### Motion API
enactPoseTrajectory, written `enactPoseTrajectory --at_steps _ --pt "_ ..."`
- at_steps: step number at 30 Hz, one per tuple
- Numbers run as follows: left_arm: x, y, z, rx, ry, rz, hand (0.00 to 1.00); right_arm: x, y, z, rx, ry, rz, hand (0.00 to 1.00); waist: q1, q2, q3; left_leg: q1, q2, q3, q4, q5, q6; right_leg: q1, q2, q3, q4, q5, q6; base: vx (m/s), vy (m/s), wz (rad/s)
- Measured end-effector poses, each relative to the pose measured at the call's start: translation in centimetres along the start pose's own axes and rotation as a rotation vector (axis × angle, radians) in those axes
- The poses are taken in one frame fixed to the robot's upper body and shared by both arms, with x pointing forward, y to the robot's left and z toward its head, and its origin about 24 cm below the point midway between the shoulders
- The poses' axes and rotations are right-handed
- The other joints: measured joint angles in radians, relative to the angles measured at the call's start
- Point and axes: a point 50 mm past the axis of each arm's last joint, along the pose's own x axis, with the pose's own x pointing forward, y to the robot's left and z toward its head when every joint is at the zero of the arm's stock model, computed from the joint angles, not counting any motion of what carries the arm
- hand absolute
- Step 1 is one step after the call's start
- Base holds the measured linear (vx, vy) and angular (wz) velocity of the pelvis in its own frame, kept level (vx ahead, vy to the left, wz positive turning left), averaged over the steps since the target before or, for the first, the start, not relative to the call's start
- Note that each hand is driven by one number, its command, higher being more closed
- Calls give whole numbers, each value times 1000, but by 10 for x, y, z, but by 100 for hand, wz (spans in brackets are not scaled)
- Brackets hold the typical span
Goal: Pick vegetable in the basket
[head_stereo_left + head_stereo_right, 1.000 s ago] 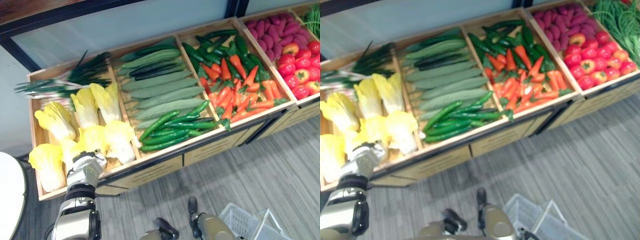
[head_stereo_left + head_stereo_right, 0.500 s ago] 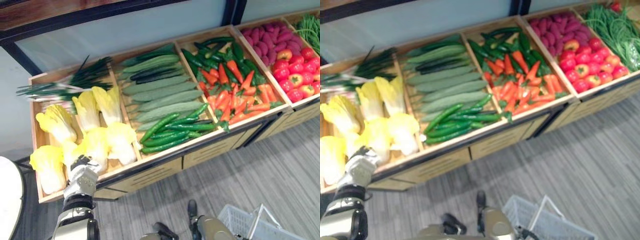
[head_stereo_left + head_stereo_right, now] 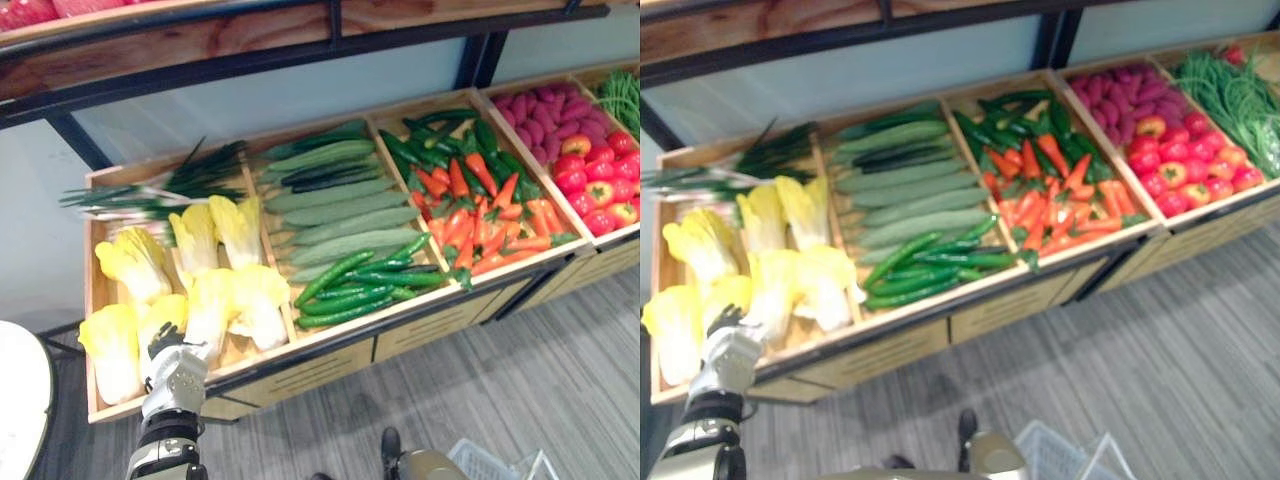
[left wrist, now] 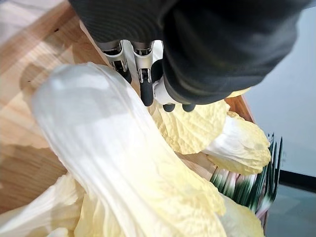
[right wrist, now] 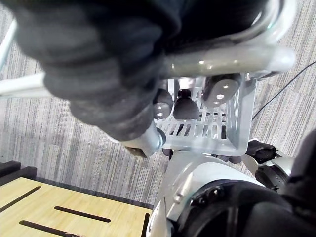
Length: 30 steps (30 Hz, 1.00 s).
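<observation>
reaching for a cabbage. the left robot hand [image 3: 178,368] is at the near edge of the leftmost wooden crate [image 3: 91,290]. its fingers [image 4: 146,84] are fairly straight and side by side, with the dark tips just over the pale cabbage [image 4: 113,148] in the crate's near row. they enclose nothing yet, and the thumb is hidden. the target cabbage lies on its side among other cabbages [image 3: 135,262], touching them on both sides. spring onions [image 3: 160,185] lie at the far end of the same crate.

the right robot hand [image 5: 165,101] is curled round the handle [image 5: 232,58] of the white basket [image 5: 207,131]. the basket hangs low over the grey floor [image 3: 520,370] to the near right, well apart from the crate.

recommended grasp: lower the fingers across the thick white stem end rather than the loose yellow leaves, which would probably crumple or slip. wrap fingers and thumb round the cabbage's width before lifting. lift straight up so that the cabbage clears the crate's near rim and does not drag the other cabbages along. then carry it rightward to the basket, which should be kept level and steady to receive it.
</observation>
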Motion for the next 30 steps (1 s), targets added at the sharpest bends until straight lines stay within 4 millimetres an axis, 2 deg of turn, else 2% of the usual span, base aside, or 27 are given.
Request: enactPoseTrajectory --at_steps 4,10,14,16,19,24,30 --pt "-1 2 -11 194 38 -31 0 -3 -10 -1 9 -1 -24 100 -2 25 -30 3 -20 -3 -27 6 8 -2 -8 -1 -2 0 0 57 61 4" --pt "-4 1 -29 464 92 -56 0 -6 -18 -2 37 2 -46 100 -5 42 -41 7 -29 -5 -42 13 12 -4 -11 0 -1 0 0 -3 10 1" --pt "-4 2 -38 588 122 -50 0 -7 -19 -1 36 -1 -48 100 -8 48 -44 9 -31 15 -55 11 5 -23 -11 17 4 -5 5 -52 -5 -14" --pt "-5 0 -43 651 156 -54 0 -8 -21 3 31 -7 -54 100 -10 59 -52 -13 -34 32 -57 2 -8 -62 -12 33 25 -6 5 -38 14 -20" --pt "-5 -8 -45 694 205 -60 0 -9 -22 13 18 -29 -54 100 -12 77 -46 -38 -47 46 -62 6 -3 -112 -21 50 67 -7 3 4 34 -15" --pt "-3 -11 -40 734 235 -56 0 -8 -17 20 6 -47 -35 100 -18 68 -26 -37 -55 65 -61 10 4 -147 -30 66 121 -22 -3 3 32 -10" --pt "0 -19 -23 746 238 -36 0 -7 10 48 -75 -120 48 100 -32 44 18 -91 -78 93 -59 2 5 -251 -50 98 193 -32 0 5 47 -8"
